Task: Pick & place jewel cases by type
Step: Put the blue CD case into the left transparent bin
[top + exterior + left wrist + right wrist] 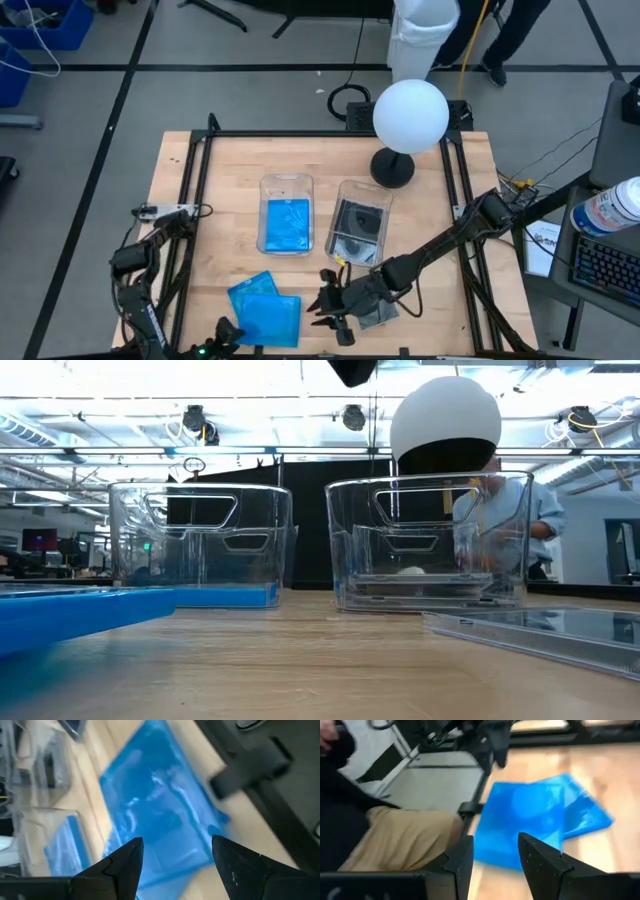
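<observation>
Two bright blue jewel cases point(265, 308) lie flat and overlapping near the table's near edge; they also show in the left wrist view point(160, 810), the right wrist view point(530, 820) and the low view point(80, 610). A clear grey case point(378, 314) lies flat under the right arm, seen edge-on in the low view point(560, 628). My left gripper point(228, 333) point(177, 842) is open, just left of the blue cases. My right gripper point(328, 310) point(496, 839) is open, just right of them and pointing at them. Neither touches a case.
Two clear bins stand mid-table: the left bin point(287, 185) holds a blue case, the right bin point(360, 190) two clear grey ones. A lamp with a white globe point(410, 115) stands behind them. Black rails point(195, 200) frame the table. A person's tan trousers point(395, 835) are beyond the near edge.
</observation>
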